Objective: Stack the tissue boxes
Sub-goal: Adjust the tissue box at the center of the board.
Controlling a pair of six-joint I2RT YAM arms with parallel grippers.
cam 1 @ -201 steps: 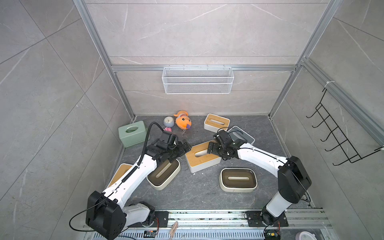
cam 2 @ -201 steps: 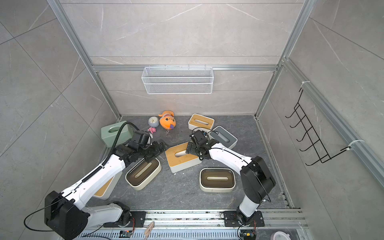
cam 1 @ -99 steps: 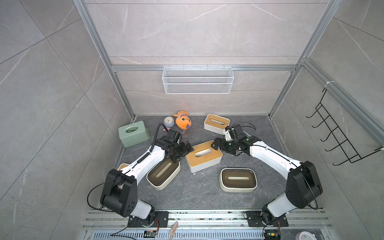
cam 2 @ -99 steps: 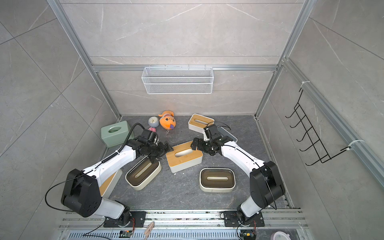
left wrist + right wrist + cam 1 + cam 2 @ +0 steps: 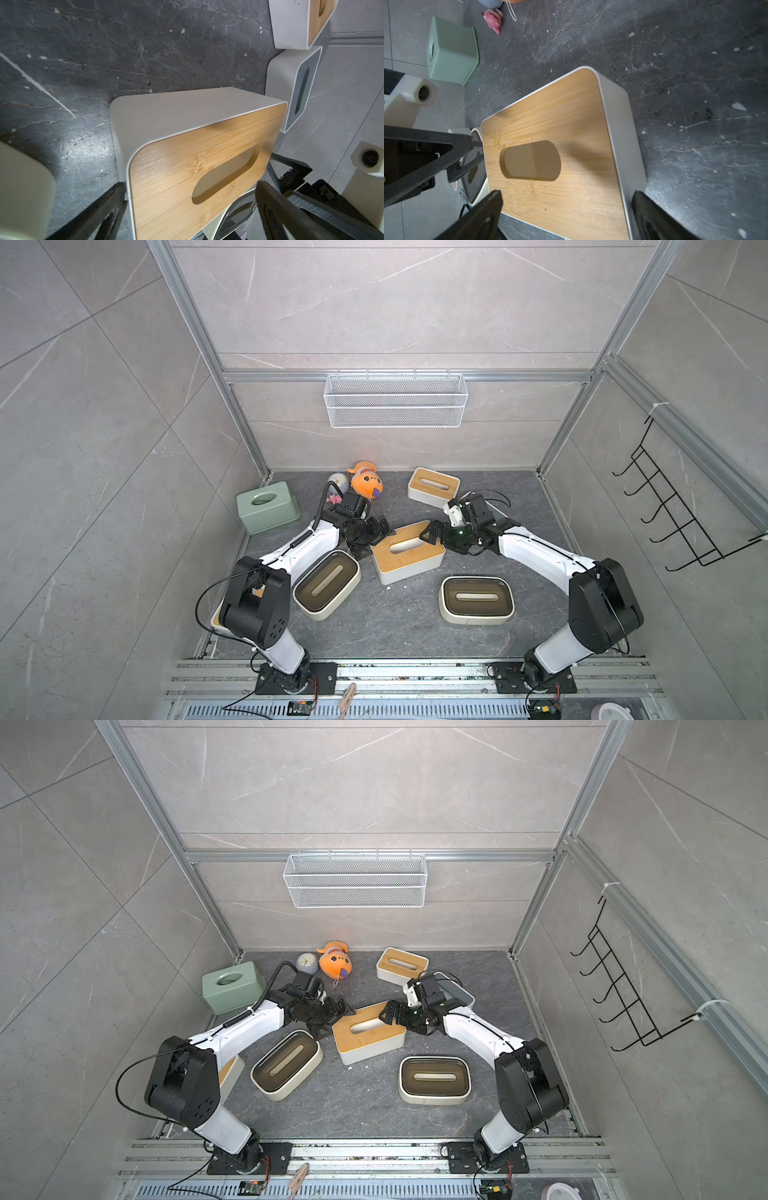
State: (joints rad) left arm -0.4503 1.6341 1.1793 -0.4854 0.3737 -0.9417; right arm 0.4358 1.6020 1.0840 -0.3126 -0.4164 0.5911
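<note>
Dark stone tabletop (image 5: 399,626), bamboo-lid tissue box (image 5: 409,551) lying flat at centre, lid up.
Both spread wide, gripping nothing: left end effector (image 5: 374,538) and right end effector (image 5: 429,535) straddle its opposite ends.

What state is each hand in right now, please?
Left hand: open, straddling one end of the middle bamboo-lid box, holding nothing.
Right hand: open, straddling that box's other end, holding nothing.

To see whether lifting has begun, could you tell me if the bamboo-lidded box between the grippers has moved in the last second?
No. The bamboo-lidded box keeps the same gap and angle to the right-hand cream box.
</note>
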